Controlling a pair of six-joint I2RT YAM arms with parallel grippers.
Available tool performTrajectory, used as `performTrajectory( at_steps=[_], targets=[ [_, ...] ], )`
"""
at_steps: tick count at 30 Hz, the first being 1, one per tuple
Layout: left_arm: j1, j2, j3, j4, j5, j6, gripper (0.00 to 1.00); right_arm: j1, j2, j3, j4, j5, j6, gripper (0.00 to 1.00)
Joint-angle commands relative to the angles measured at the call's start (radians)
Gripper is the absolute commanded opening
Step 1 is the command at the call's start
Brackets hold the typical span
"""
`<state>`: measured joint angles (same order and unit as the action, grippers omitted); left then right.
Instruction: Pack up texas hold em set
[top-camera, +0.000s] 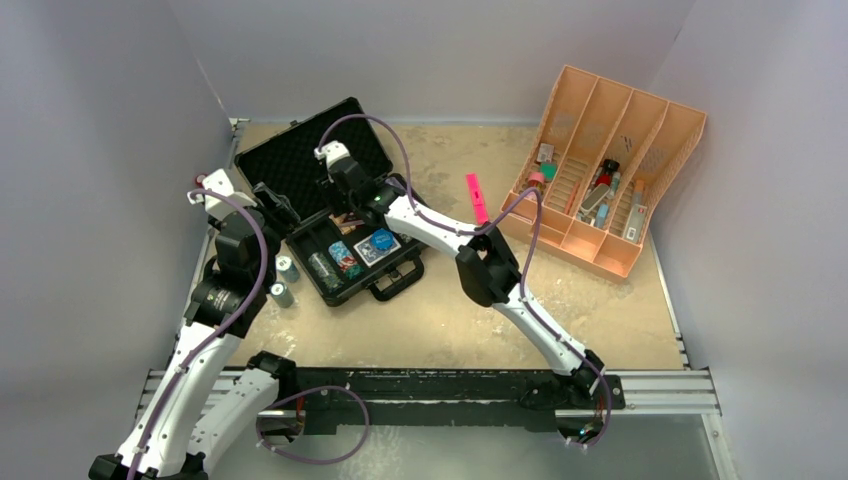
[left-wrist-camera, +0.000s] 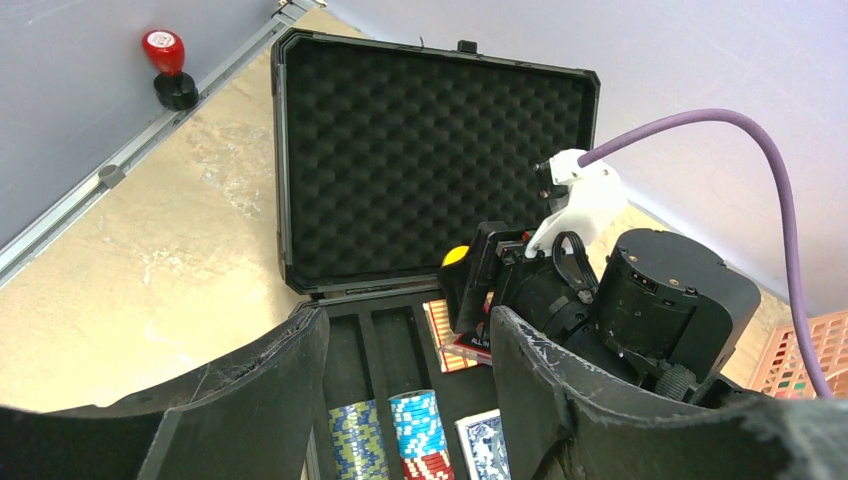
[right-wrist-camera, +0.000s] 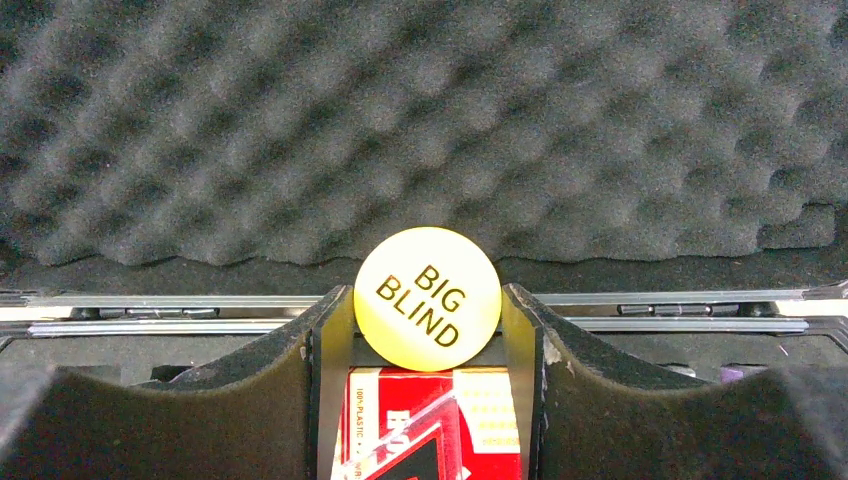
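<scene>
Packing is partway through. The open black case (top-camera: 300, 155) sits toward the far-left corner of the worktop (top-camera: 450, 320) and already holds chip stacks (left-wrist-camera: 418, 420), a blue deck (left-wrist-camera: 483, 440) and a red deck (right-wrist-camera: 435, 420). The step in hand is stowing the yellow disc (right-wrist-camera: 428, 298). The right pincer (right-wrist-camera: 428, 292) has its fingers about half closed, pressed against both sides of the disc, directly above the red deck at the hinge edge of the case.

The disc stands on its rim with its printed face turned away from the lid; being round, it has no long axis. The case's long axis runs diagonally, from near-left to far-right, and its handle points toward the near edge of the worktop.

Next, I judge, the disc needs to be lowered and released into a free slot without knocking the deck.

The left pincer (left-wrist-camera: 408, 318) hovers high at the left side of the case, its fingers apart and holding nothing. Two loose stacks (top-camera: 285, 280) wait on the worktop by the case's left side.
</scene>
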<state>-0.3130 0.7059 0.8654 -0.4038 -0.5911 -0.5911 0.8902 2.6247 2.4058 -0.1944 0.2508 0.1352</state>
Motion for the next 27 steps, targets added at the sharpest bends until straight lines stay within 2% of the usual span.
performTrajectory(
  at_steps=[1, 13, 24, 27],
  targets=[
    [0.01, -0.005, 0.001, 0.049, -0.009, -0.004, 0.59, -0.015, 0.014, 0.014, 0.082, 0.081, -0.006, 0.57],
    [0.01, -0.01, 0.001, 0.047, -0.01, -0.004, 0.59, -0.014, -0.101, -0.026, 0.121, 0.079, 0.022, 0.58],
    [0.01, -0.01, 0.001, 0.048, -0.011, -0.004, 0.59, -0.012, -0.17, -0.028, 0.08, 0.05, 0.039, 0.6],
    [0.01, -0.01, 0.001, 0.048, -0.01, -0.004, 0.59, -0.011, -0.164, -0.027, 0.066, 0.042, 0.033, 0.64]
  ],
)
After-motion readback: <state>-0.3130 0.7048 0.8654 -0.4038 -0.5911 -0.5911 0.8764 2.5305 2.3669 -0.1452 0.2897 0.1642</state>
